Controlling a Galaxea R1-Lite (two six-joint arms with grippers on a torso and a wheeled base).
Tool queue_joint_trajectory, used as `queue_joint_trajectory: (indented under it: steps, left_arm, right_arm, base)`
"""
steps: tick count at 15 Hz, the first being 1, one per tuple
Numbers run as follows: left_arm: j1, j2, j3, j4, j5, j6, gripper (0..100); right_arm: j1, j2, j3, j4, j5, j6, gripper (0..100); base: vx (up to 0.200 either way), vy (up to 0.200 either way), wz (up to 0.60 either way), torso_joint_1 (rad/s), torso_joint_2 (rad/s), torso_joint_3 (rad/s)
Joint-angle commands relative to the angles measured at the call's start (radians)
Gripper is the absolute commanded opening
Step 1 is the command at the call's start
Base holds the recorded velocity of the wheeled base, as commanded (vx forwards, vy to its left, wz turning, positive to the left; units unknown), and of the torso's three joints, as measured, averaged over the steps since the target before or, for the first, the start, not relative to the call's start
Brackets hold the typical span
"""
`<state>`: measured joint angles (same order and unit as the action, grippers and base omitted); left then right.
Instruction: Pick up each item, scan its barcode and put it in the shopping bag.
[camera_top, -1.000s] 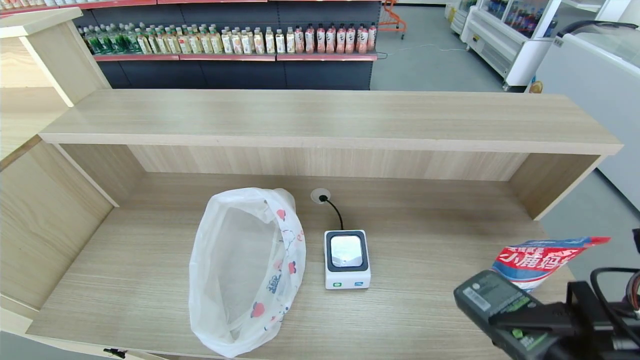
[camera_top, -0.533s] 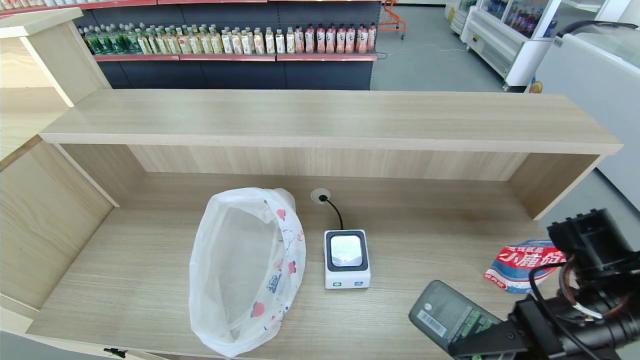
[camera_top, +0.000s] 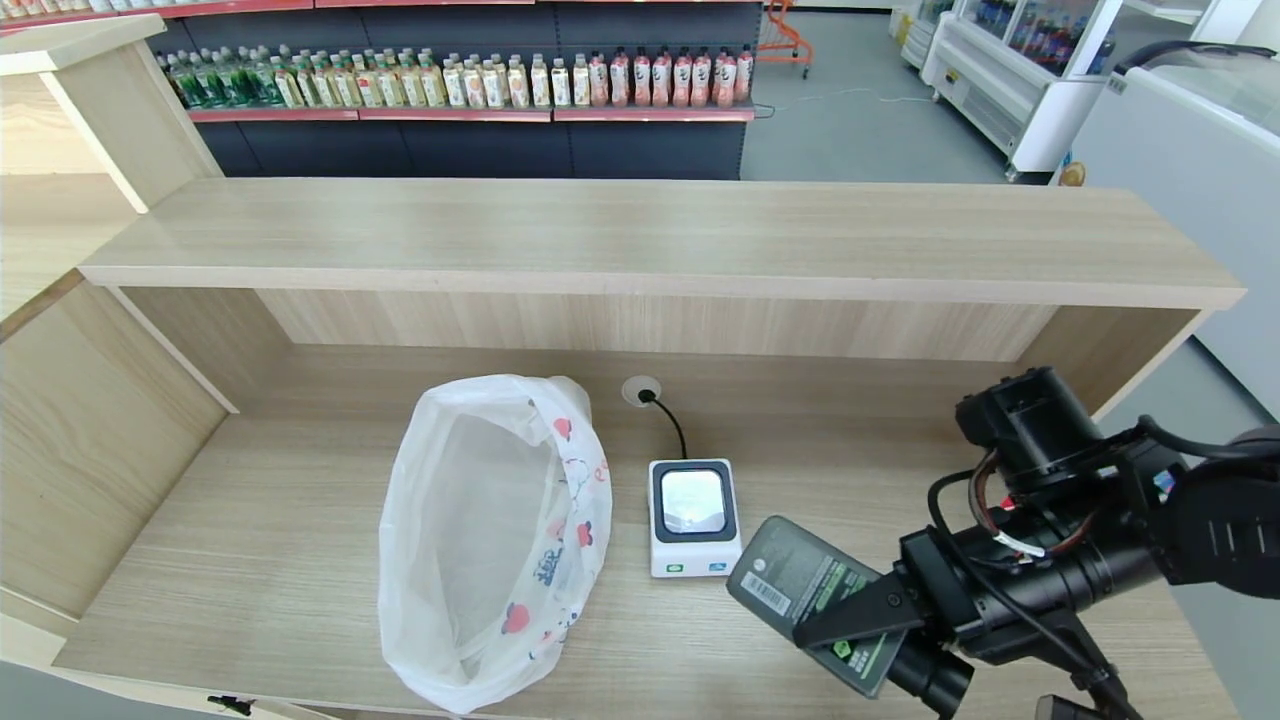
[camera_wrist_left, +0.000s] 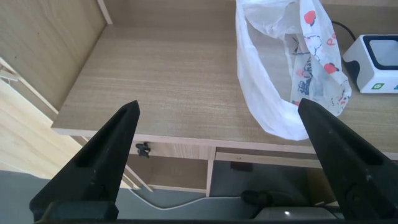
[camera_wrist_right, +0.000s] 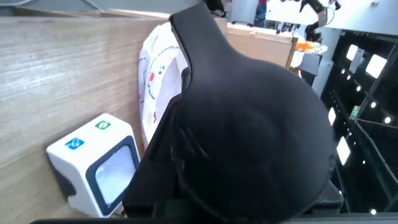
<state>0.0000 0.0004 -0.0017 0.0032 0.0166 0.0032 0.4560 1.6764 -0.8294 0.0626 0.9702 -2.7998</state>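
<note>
Since one second ago, your right pincer (camera_top: 852, 622) has carried the dark packet (camera_top: 800, 585) from the bench's (camera_top: 300, 520) right front corner leftward along the front edge. It is clamped on the packet's lower half. The packet is held tilted above the bench, barcode label facing up. Its upper corner is just beside the front right corner of the white scanner (camera_top: 693, 515); whether they touch is hard to tell from the head view. In the right wrist view the packet (camera_wrist_right: 249, 124) looms dark over the scanner (camera_wrist_right: 99, 168), with the shopping bag (camera_wrist_right: 158, 62) beyond.

The scanner sits mid-bench, window up, its black cable (camera_top: 672, 422) running to a port near the bench's back edge. The shopping bag (camera_top: 490, 540), white plastic with red prints, lies just left of the scanner, mouth open.

Your left pincer (camera_wrist_left: 217, 118) hangs off the bench's front edge, fingers spread wide and gripping nothing.
</note>
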Motion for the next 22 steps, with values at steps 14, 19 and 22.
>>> queue_joint_trajectory:
  steps: [14,19,22]
  left_arm:
    - [0.000,0.000,0.000,0.000,0.000,0.000,100]
    - [0.000,0.000,0.000,0.000,0.000,0.000,100]
    - [0.000,0.000,0.000,0.000,0.000,0.000,100]
  right_arm:
    - [0.070,0.078,-0.073,-0.007,0.245,-0.080,0]
    - [0.072,0.066,-0.059,-0.003,0.245,-0.080,0]
    - [0.072,0.060,-0.065,-0.001,0.246,-0.080,0]
  base:
    - [0.000,0.000,0.00,0.000,0.00,0.000]
    - [0.000,0.000,0.00,0.000,0.00,0.000]
    - [0.000,0.000,0.00,0.000,0.00,0.000]
